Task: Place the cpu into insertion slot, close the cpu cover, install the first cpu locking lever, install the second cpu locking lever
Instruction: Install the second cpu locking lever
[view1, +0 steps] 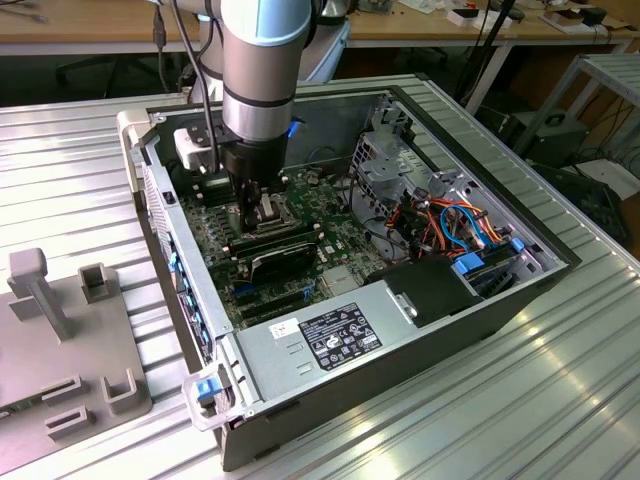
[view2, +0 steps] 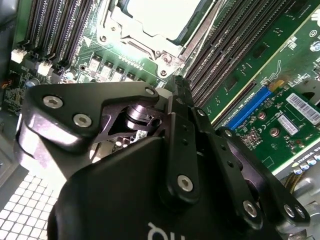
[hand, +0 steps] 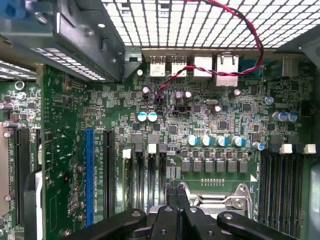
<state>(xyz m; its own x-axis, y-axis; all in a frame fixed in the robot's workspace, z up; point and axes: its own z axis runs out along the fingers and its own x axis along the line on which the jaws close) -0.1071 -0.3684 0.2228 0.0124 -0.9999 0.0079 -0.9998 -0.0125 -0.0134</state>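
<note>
Jaws (view2: 182, 87) look pinched together with nothing we can see between them, tips right at the edge of the socket. In the second wrist view the cpu (view2: 165, 17) already sits in the slot (view2: 131, 36) with the cover (view2: 197, 35) frame around it, though we can't tell if the cover is fully flat. From the exterior view the arm comes straight down into the open PC case (view1: 500, 300), jaws (view1: 255, 210) over the middle of the motherboard (view1: 330, 245), memory slots (view2: 235, 55) packed close on both sides.

What worries us: the tips are so near the socket that a small sideways slip could scrape the board or catch a memory slot. If the cover isn't seated, pressing here could tilt the cpu and bend pins. The red-black wire (hand: 235, 30) near the rear ports looks well clear
</note>
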